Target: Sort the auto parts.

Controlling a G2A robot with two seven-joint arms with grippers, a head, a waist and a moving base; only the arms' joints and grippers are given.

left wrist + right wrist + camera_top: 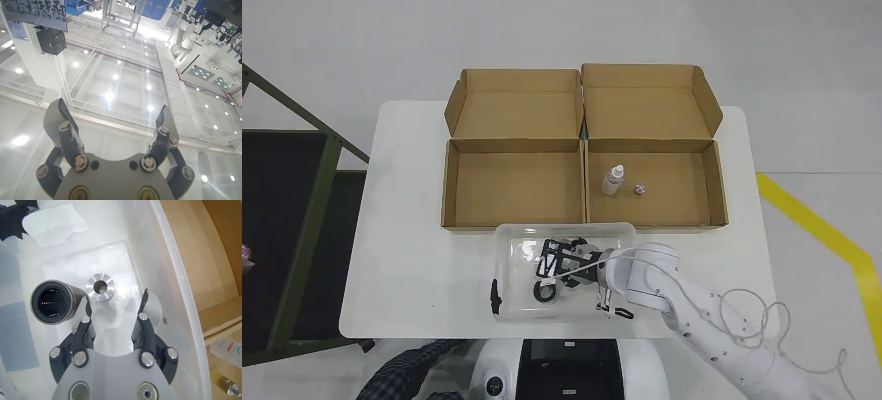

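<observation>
**Poised among loose parts, clamping nothing**

Down inside the clear bin with the right gripper, fingers apart and empty. Just beside one fingertip, possibly touching it: a steel bearing sleeve. Close ahead, a silver bushing. Farther along the bin, torn black tape. In the right cardboard box, a small bottle. Up toward the ceiling with the left gripper, likewise spread.

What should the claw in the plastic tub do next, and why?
Probably nudge the open right claw forward until it straddles the small silver ring. The ring lies in the clear tub just ahead of the claw, a bit off-centre.
</observation>
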